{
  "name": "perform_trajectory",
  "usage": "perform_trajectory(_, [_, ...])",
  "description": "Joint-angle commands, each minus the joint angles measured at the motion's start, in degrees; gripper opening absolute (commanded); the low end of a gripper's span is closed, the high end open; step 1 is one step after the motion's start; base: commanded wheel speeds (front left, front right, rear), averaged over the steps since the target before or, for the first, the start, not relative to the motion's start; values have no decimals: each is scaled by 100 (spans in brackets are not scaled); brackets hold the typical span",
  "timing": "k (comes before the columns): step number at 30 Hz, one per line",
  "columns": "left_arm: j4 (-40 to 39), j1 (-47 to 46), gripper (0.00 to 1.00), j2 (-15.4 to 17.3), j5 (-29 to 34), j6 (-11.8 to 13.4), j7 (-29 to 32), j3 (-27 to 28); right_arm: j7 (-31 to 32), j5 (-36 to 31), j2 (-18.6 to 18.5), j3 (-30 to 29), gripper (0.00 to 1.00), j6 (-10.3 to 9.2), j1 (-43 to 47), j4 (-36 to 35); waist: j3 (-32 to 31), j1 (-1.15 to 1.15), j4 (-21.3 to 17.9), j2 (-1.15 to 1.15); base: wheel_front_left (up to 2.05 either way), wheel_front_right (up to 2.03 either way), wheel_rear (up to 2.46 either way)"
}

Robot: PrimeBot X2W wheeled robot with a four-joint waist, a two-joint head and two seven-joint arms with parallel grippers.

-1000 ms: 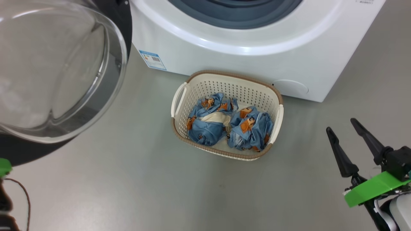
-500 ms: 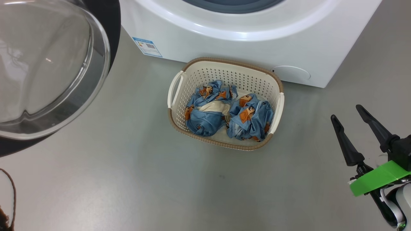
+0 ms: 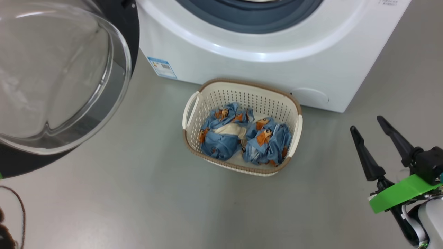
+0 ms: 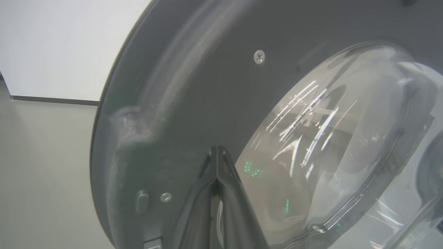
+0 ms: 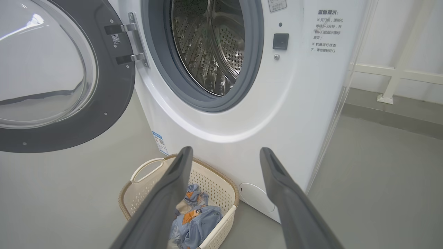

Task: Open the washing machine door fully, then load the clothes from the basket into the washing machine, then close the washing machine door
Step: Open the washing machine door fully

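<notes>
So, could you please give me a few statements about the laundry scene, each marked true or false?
1. The washing machine door stands open. True.
2. The clothes lie inside the drum. False: both bundles lie in the basket, and the part of the drum in view holds nothing.
3. The right gripper is open and holds nothing. True.
4. The left gripper has its fingers spread wide. False: it is shut, tips together, in front of the door's dark inner face.
5. The basket stands on the floor in front of the washing machine. True.
</notes>
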Motion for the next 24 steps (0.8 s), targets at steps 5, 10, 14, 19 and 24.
perform_trajectory(5, [-448, 526, 36, 165, 120, -154, -29, -14, -70, 94, 82, 40, 100, 42, 253, -90, -477, 0, -46, 0, 0, 0, 0])
perform_trajectory(10, [-842, 1006, 92, 6, 236, -221, -29, -281, -70, 108, 219, 15, 100, 42, 389, -67, -804, 0, -133, 0, 0, 0, 0])
perform_trajectory(14, [-1238, 1391, 100, -142, 257, -237, -29, -554, -70, 106, 296, 4, 100, 42, 488, -59, -1001, 0, -222, 0, 0, 0, 0])
perform_trajectory(19, [-1869, 1891, 100, -317, -101, -240, -29, -1135, -70, 108, 377, -48, 100, 42, 644, -54, -1231, 0, -364, 0, 0, 0, 0])
perform_trajectory(24, [-2541, 2521, 100, -318, -318, -241, -29, -1903, -70, 108, 427, -126, 100, 42, 817, -74, -1407, 0, -603, 0, 0, 0, 0])
